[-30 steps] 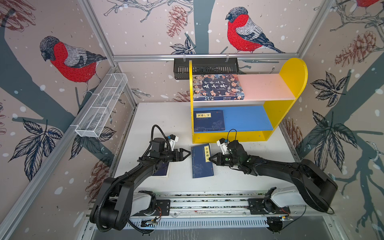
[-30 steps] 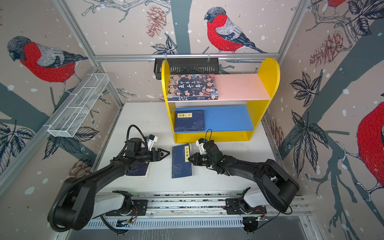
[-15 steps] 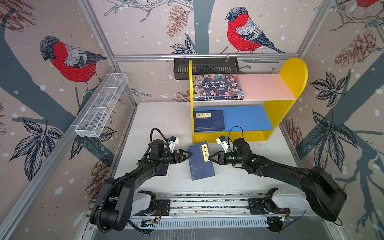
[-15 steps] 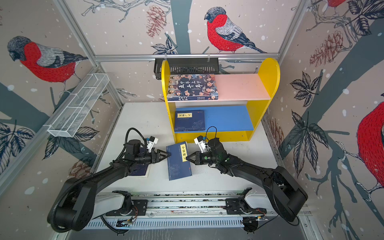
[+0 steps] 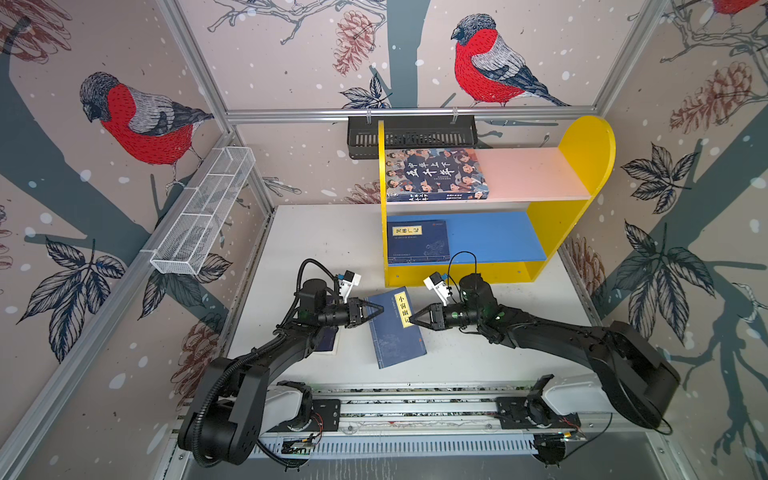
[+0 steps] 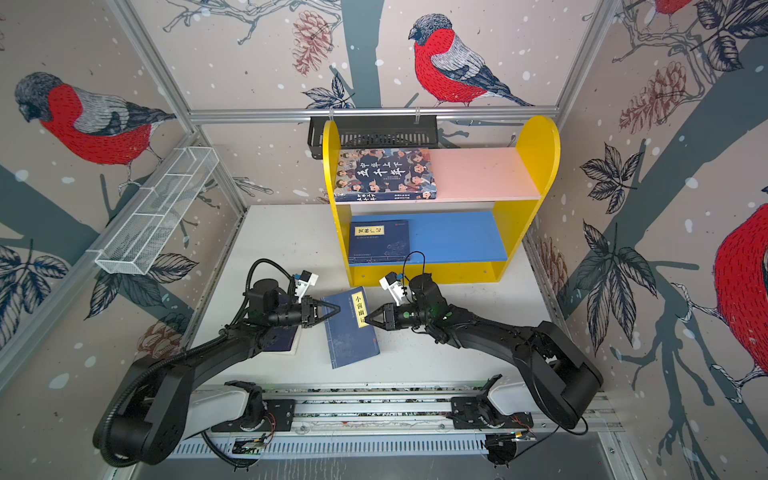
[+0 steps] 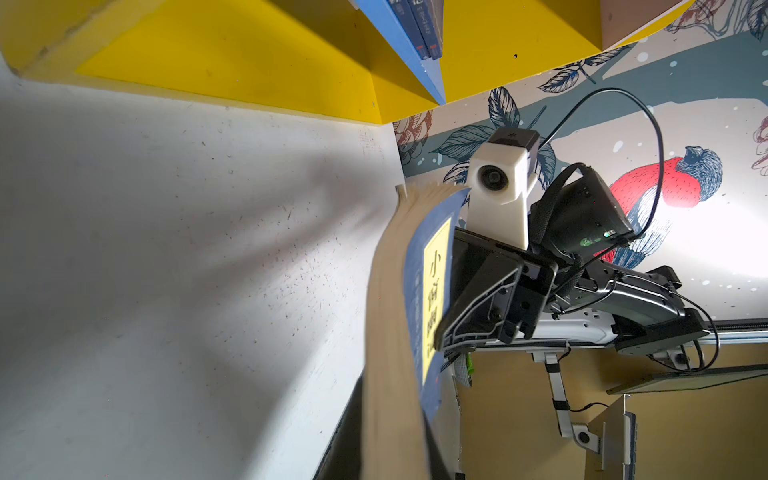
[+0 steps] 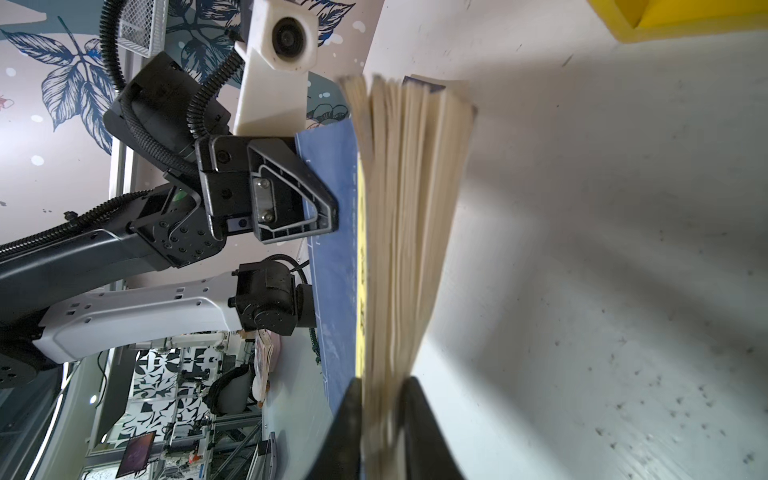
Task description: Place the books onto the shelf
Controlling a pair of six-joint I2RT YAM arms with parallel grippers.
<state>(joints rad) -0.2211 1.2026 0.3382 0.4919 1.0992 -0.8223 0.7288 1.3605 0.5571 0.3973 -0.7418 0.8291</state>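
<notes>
Just below the shelf (image 5: 584, 153) at frame centre, the navy book (image 5: 397, 336) tilts between both arms. The left gripper (image 5: 377, 310) jaws are closed on its left edge. The right gripper (image 5: 414, 321) jaws straddle the pages, but I cannot tell if they grip. It is probably a handover.

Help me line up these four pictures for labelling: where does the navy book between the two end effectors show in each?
Top view: navy book at centre, in front of the yellow shelf.
Top view: the book a little left of centre.
Left wrist: mid-frame, edge-on, pale pages beside the yellow-labelled cover.
Right wrist: mid-frame, fanned pale page edges.
Shared landmark: the yellow shelf, in all four.
</notes>
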